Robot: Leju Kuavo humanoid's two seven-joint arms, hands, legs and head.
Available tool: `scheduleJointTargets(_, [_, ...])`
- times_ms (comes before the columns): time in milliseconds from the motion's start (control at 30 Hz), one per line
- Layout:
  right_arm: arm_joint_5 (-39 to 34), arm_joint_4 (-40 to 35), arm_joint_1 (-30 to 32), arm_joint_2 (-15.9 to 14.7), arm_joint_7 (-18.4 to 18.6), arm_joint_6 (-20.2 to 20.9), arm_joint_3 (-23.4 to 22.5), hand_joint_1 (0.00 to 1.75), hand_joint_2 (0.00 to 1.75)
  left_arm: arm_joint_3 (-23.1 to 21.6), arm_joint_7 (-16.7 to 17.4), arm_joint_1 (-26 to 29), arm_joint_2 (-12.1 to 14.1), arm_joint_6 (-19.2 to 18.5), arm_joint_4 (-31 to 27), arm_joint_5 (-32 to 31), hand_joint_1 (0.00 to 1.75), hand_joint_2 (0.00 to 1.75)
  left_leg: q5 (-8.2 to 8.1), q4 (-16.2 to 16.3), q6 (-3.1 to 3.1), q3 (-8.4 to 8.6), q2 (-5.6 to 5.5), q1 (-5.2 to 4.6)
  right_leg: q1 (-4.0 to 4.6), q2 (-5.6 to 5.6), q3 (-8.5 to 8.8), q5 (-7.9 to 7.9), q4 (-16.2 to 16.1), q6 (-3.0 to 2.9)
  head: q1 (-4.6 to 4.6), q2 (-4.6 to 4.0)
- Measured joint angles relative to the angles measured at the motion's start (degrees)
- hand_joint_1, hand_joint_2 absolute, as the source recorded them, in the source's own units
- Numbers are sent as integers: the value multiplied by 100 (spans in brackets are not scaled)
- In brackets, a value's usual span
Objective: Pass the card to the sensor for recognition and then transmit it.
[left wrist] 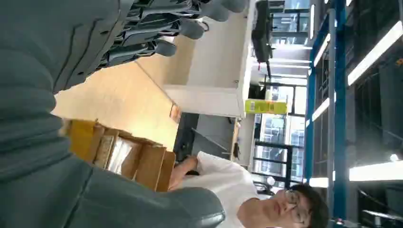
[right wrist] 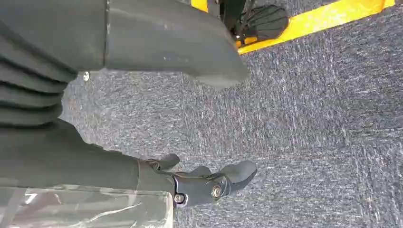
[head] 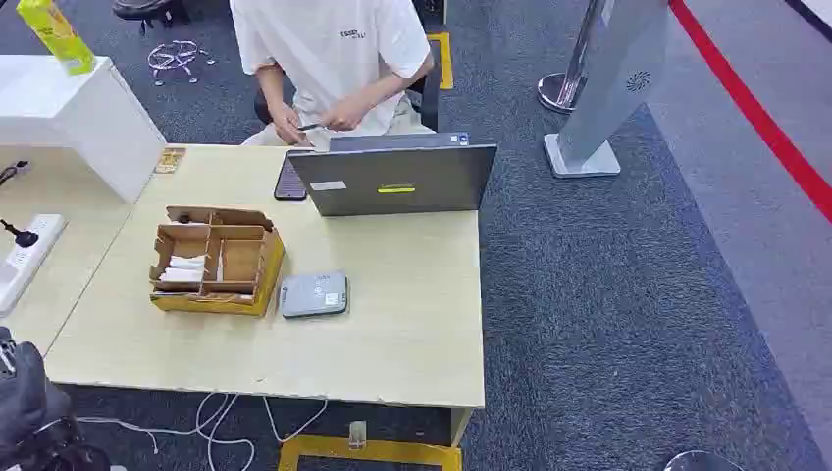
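Several white cards stand in a compartment of an open cardboard box on the table's left half. A flat grey sensor lies just right of the box. My left hand sits low beside the table's front left corner, short of the box. In the left wrist view this left hand has thumb and fingers apart and holds nothing, with the box and its cards beyond it. My right hand hangs over the carpet, its fingers spread and empty.
A person sits behind the far edge of the wooden table, handling a small object. A grey laptop and a dark phone lie in front of them. A white shelf and a power strip are at left.
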Motion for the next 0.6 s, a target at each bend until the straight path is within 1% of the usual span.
scheduleJointTargets(133, [83,20,-52,4,48,4,-20,0,175,-163,109,-287,195,325,-15,-741,0,175,1,0,0,2,1,1,0,1,0,1,1,-2,-2,0])
scheduleJointTargets(300, [170,39,-101,13,103,28,-24,0,175,-413,348,-687,391,573,79,-1569,0,175,2,1,0,3,2,0,0,3,0,3,2,-4,-2,0])
scheduleJointTargets(433, [249,57,-140,22,140,39,-26,0,175,-659,592,-1044,561,749,275,-2243,0,175,6,1,-1,3,2,0,0,3,0,4,2,-3,-2,2])
scheduleJointTargets(600, [329,70,-176,35,181,63,-31,0,175,-943,854,-1376,730,902,561,-2903,0,175,7,2,-2,4,4,0,0,8,-1,4,2,-3,-2,0])
